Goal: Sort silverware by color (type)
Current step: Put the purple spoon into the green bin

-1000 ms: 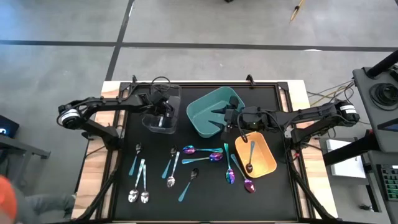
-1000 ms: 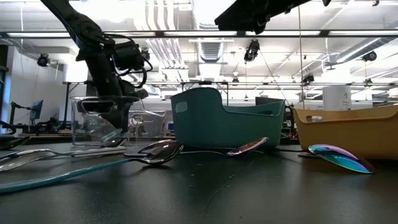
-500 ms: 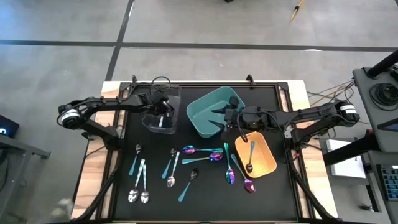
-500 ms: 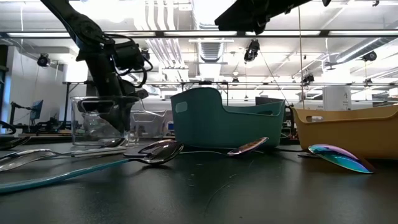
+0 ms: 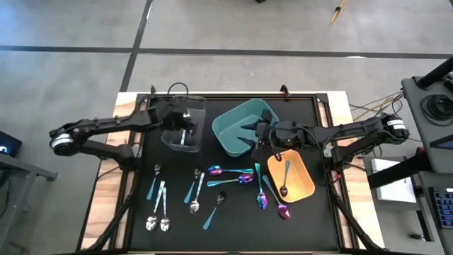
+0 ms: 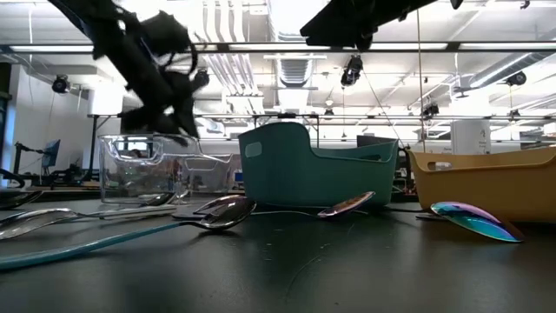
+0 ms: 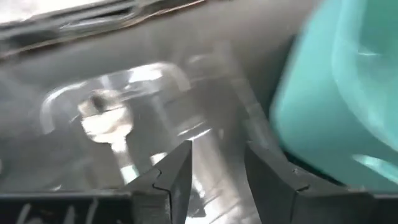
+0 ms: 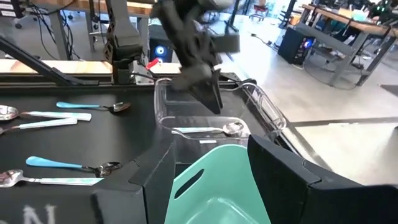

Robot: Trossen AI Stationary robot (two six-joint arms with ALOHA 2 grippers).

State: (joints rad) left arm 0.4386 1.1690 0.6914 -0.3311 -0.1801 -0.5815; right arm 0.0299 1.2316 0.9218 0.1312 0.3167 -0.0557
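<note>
Silver spoon [image 8: 208, 130] is lying in the clear bin [image 5: 183, 126] near the table's back edge; left gripper [image 7: 214, 177] is hovering above, jaws parted, empty. Orange bin [image 5: 306, 185] is holding one spoon [image 5: 284, 177] (right gripper [image 5: 256, 134] waiting, open). About a dozen utensils [image 5: 230, 173] are remaining mid-table.

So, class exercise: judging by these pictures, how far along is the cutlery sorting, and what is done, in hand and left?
Done: one silver spoon lies in the clear bin, and one teal-handled spoon lies in the orange bin. In hand: nothing; the left claw is open above the clear bin, and the right claw hovers open over the teal bin. Left: about a dozen spoons, such as a purple one, on the mat.
</note>
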